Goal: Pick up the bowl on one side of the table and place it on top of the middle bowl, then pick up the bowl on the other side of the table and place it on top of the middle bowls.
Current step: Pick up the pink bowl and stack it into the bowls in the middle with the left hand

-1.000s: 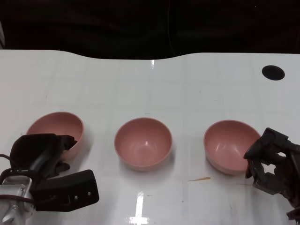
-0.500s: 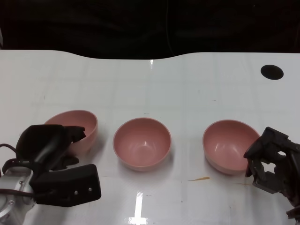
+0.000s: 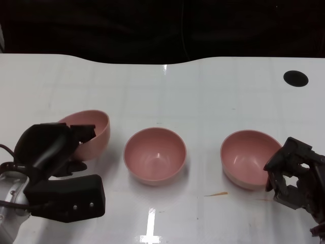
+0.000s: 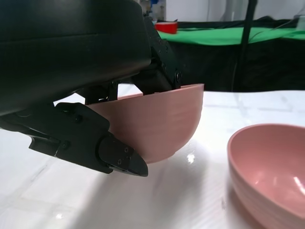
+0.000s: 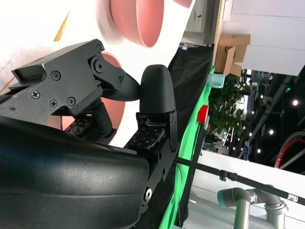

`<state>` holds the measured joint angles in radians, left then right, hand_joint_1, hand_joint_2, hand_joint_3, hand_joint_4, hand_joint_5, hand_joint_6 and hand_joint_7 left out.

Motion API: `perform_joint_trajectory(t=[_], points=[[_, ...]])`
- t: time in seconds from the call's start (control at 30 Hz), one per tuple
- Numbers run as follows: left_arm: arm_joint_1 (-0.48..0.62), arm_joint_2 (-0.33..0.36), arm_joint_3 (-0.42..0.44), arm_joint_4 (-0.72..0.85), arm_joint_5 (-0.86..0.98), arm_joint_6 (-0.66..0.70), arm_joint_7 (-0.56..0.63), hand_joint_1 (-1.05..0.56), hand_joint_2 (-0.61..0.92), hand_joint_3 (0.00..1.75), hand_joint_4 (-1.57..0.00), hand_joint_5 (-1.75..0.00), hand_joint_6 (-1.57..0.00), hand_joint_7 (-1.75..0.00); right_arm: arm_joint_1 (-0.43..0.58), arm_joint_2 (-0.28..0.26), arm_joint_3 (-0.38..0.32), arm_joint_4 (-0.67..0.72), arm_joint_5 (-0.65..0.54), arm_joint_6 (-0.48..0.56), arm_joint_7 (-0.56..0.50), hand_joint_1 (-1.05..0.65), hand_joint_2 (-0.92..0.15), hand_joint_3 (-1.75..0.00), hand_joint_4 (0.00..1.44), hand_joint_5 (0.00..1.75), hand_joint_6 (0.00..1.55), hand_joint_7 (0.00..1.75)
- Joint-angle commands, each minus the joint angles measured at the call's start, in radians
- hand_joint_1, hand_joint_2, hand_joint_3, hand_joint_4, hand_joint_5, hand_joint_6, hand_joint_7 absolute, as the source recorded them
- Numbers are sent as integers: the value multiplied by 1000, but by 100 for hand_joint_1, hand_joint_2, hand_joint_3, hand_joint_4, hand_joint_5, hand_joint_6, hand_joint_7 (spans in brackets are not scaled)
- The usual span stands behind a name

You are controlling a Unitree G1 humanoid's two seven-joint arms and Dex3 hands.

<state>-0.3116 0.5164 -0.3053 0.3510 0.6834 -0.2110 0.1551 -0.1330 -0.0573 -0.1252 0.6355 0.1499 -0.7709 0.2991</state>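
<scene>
Currently: left bowl (image 3: pixel 90 133), pink, tilted and off the table (image 3: pixel 203 96), pinched at its rim by our left hand (image 3: pixel 53 152) for carrying. Middle bowl (image 3: pixel 155 155) beside it awaits stacking. Right bowl (image 3: pixel 249 157) untouched; our right hand (image 3: pixel 297 175) rests alongside, fingers shut, holding nothing.

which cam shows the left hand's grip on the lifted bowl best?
Left wrist view: the left hand grips the tilted pink bowl at its rim, the bowl's underside off the table. Head view shows the hold from above, partly hidden by the hand. Right wrist view shows neither.
</scene>
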Motion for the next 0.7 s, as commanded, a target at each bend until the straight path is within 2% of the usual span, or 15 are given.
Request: perform_joint_trajectory(t=[0.03, 0.23, 0.4, 0.5, 0.63, 0.7], points=[[18, 33, 25, -76, 5, 14, -34, 0, 90, 16, -75, -175, -62, -170, 1, -12, -10, 0, 16, -10, 7, -12, -67, -96, 82, 171, 76, 138], [36, 48, 50, -249, 1, 36, -134, -2, 91, 16, -75, -175, -64, -169, 2, -15, -11, 1, 12, -6, 4, -13, -67, -96, 81, 172, 75, 139], [57, 34, 66, -389, 4, 67, -206, -4, 91, 15, -75, -175, -62, -171, 0, -14, -10, 2, 20, -2, 12, -11, -68, -95, 81, 171, 75, 138], [66, 26, 68, -455, 15, 105, -253, -7, 90, 11, -72, -175, -71, -151, 1, -16, -10, 2, 19, -3, 12, -12, -68, -94, 81, 171, 75, 137], [76, 16, 51, -506, 24, 69, -251, -4, 87, 8, -73, -175, -73, -147, 1, -12, -9, 2, 15, -9, 8, -13, -67, -94, 81, 171, 76, 137], [77, 7, 49, -514, 18, 59, -253, -4, 89, 8, -73, -175, -71, -151, 0, -12, -10, 5, 11, -13, 4, -13, -67, -95, 81, 171, 76, 137]])
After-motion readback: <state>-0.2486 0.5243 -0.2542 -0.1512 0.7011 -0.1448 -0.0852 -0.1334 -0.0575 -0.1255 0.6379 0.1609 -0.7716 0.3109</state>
